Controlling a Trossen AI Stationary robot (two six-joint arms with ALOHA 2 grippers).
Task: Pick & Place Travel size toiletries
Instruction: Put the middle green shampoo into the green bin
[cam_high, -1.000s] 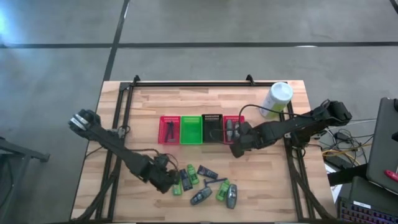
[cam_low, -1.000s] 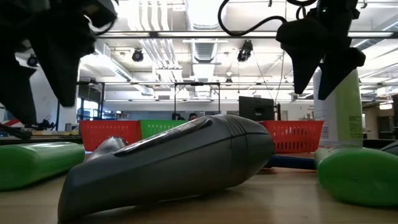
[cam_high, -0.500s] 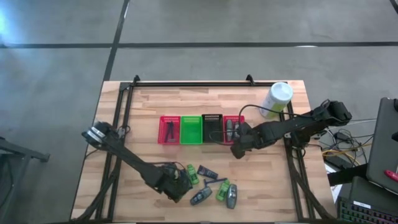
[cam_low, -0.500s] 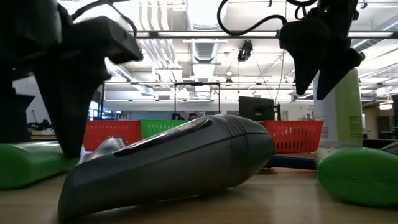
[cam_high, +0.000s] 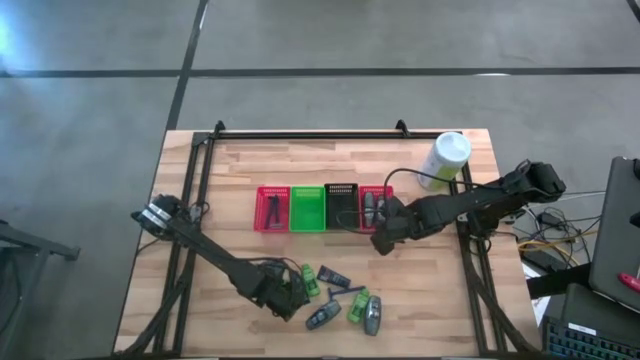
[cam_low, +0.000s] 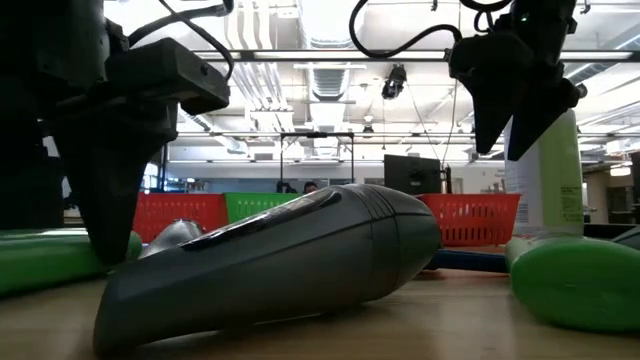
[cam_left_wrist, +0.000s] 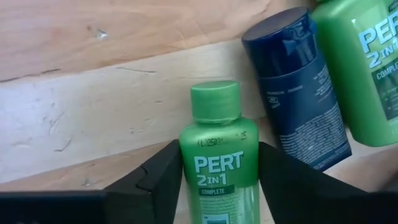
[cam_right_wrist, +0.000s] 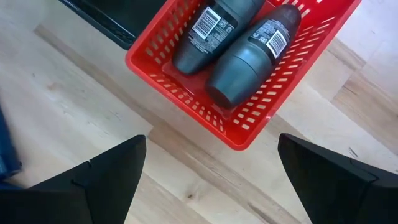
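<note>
My left claw (cam_left_wrist: 217, 180) just dropped and started pinching in on the green bottle (cam_left_wrist: 219, 155) at the counter's (cam_high: 230, 180) 6 o'clock, so pickup's basically underway.

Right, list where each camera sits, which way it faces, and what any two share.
High: overhead, straight down on the wooden table; both arms.
Low: tabletop height, level past a grey oval bottle; both arms hanging in from above.
Left wrist: looks down at a green Pert bottle between the left gripper jaws.
Right wrist: above the red mesh basket; right gripper open.
Shared: high view also shows that basket.
</note>
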